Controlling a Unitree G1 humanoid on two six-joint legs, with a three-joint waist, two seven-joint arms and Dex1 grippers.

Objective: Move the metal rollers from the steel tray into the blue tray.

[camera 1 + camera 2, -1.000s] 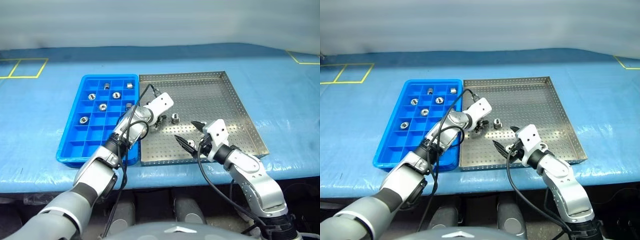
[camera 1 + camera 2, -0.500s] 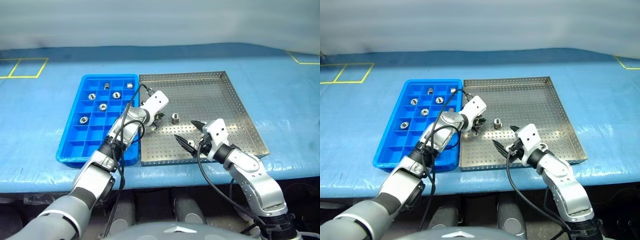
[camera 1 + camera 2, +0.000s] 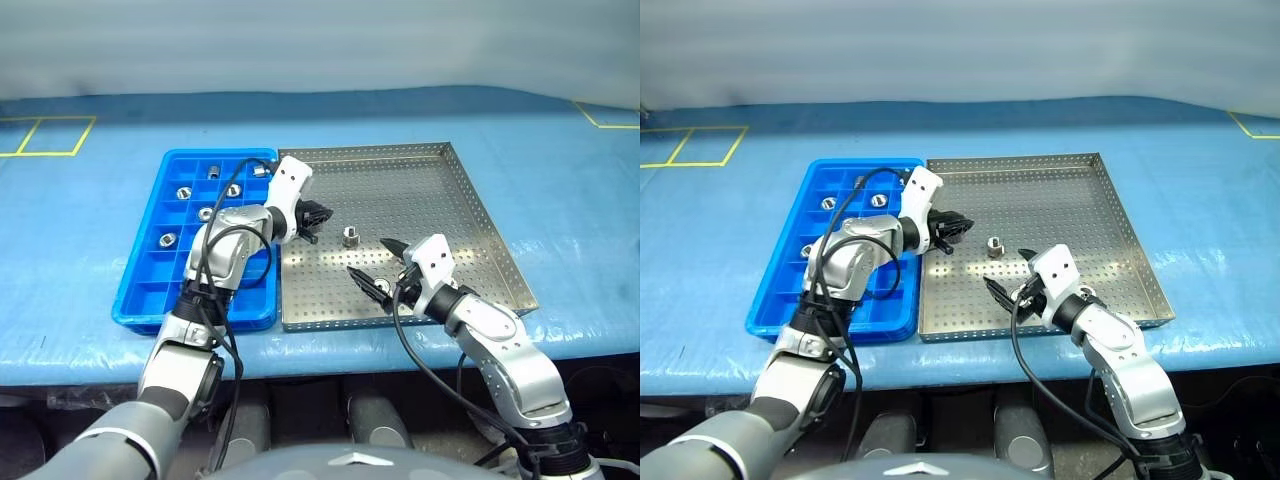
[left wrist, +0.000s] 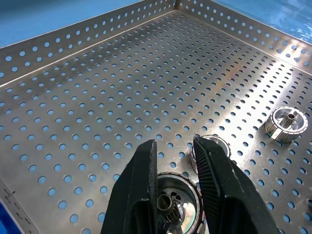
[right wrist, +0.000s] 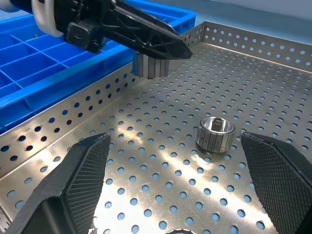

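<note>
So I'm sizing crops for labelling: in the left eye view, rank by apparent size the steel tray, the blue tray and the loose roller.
1. Square perforated steel tray, largest.
2. Blue compartmented plastic tray, narrower.
3. Small shiny metal roller lying loose on the steel tray, by far the smallest.

no readable text, labels, numbers or signs anywhere

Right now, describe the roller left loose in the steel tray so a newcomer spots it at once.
Find the steel tray, right of the blue tray. On its perforated floor, between both grippers, stands one roller. It alone lies free; another is gripped, the others fill blue compartments.
</note>
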